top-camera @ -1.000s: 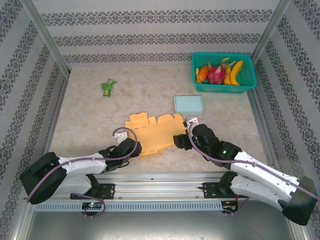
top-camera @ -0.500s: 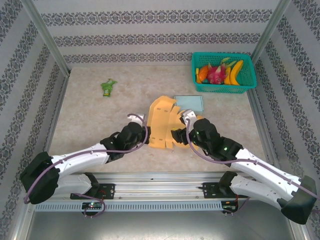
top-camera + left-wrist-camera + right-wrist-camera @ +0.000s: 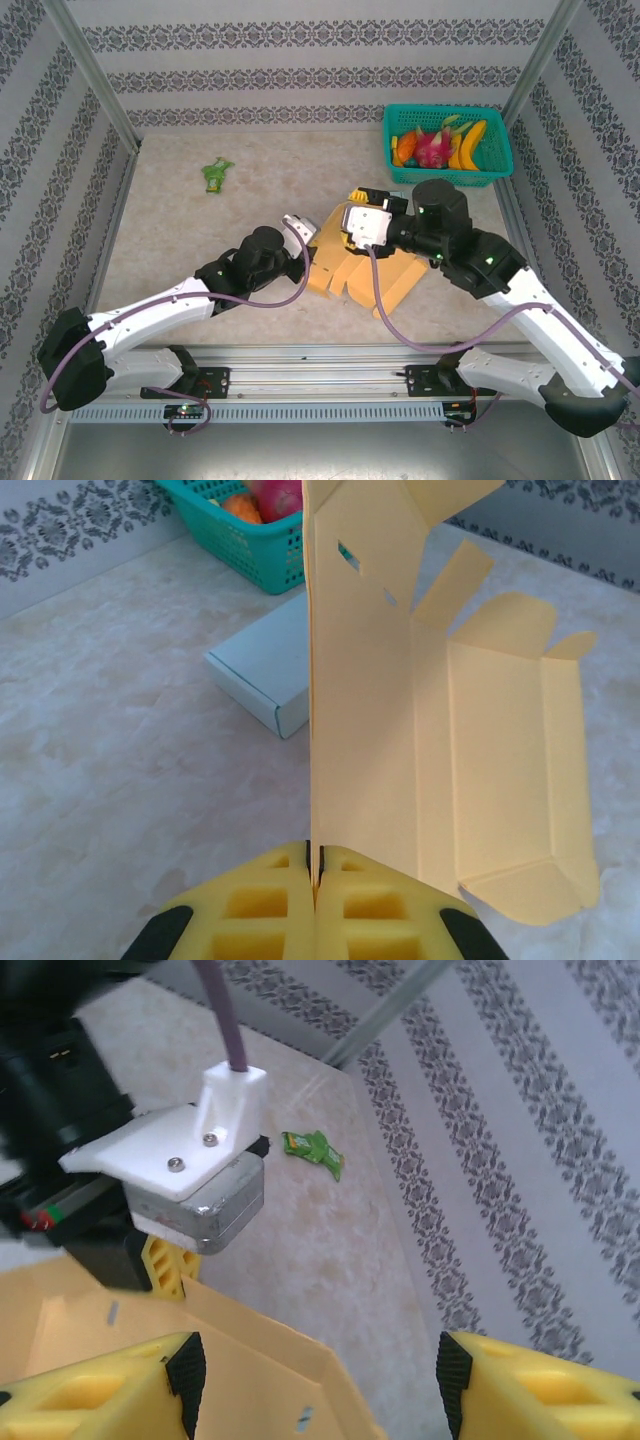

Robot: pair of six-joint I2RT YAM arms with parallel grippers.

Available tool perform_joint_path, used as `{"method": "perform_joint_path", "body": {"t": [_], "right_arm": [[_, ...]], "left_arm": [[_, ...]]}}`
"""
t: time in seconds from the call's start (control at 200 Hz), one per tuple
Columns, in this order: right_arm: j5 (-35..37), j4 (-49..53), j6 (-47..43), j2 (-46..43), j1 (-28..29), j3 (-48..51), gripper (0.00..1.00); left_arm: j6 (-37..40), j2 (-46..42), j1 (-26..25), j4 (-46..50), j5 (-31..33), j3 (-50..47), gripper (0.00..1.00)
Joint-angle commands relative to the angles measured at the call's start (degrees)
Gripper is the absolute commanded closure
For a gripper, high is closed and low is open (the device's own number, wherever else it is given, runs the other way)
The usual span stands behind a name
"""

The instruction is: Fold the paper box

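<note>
1. The paper box (image 3: 365,272) is a partly bent orange-yellow sheet of card, not yet folded into shape. It is near the middle of the bench (image 3: 190,235), in front of the green basket (image 3: 450,178).
2. In the left wrist view, one panel of the paper box (image 3: 370,710) stands upright. The other panels and flaps are held open above the bench to the right of it.
3. The left end effector (image 3: 303,248) is closed tightly on the lower edge of this upright panel. Its two yellow fingers (image 3: 265,905) press together with only the thin card between them.
4. The right end effector (image 3: 347,226) is above the far part of the sheet, and its jaws stand wide apart. In the right wrist view a panel of the sheet (image 3: 240,1360) lies between and below its fingers (image 3: 100,1390). I cannot tell if they touch the card.
5. A small blue box (image 3: 262,665) lies flat just behind the sheet.
6. The green basket holds fruit (image 3: 440,145), with a banana and a pink one among them.
7. A green packet (image 3: 215,174) lies well apart, on the far left of the bench; its print is too small to read.
</note>
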State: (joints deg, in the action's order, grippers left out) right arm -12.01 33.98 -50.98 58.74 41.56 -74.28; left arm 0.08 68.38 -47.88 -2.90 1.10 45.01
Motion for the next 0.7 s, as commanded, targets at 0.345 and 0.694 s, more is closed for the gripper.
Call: {"method": "perform_joint_path", "body": {"t": [0.345, 0.694], "right_arm": [[-0.3, 32.0, -22.2, 15.8, -3.7, -22.0, 0.38], [3.1, 38.8, -26.7, 23.9, -5.0, -27.0, 0.45]], "left_arm": [[8.7, 2.9, 0.2, 4.3, -3.6, 4.6, 0.98], [13.3, 5.9, 0.2, 6.6, -8.2, 8.4, 1.00]]}}
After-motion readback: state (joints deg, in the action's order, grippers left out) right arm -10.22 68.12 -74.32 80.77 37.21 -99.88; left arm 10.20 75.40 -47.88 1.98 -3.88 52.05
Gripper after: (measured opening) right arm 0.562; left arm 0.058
